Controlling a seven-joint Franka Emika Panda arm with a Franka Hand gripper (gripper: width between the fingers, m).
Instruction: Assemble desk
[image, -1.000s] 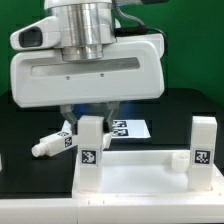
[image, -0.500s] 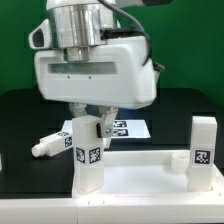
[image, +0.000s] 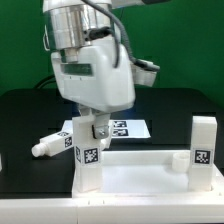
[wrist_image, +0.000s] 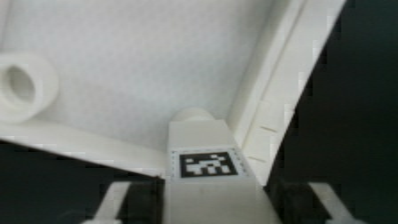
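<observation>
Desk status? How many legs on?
Done: one leg stands in the tabletop at the exterior view's right. In hand: gripper closed on a second upright leg. Left: a loose leg lies on the table; fourth partly visible behind the gripped leg.

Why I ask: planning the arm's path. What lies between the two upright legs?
In the exterior view, a small round white piece sits on the tabletop between the leg under the gripper and the far leg.

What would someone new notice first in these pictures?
The big white gripper fills the exterior view's upper middle, straddling an upright leg at the tabletop's corner on that view's left. A second leg stands at its right; a third leg lies loose on the table.
</observation>
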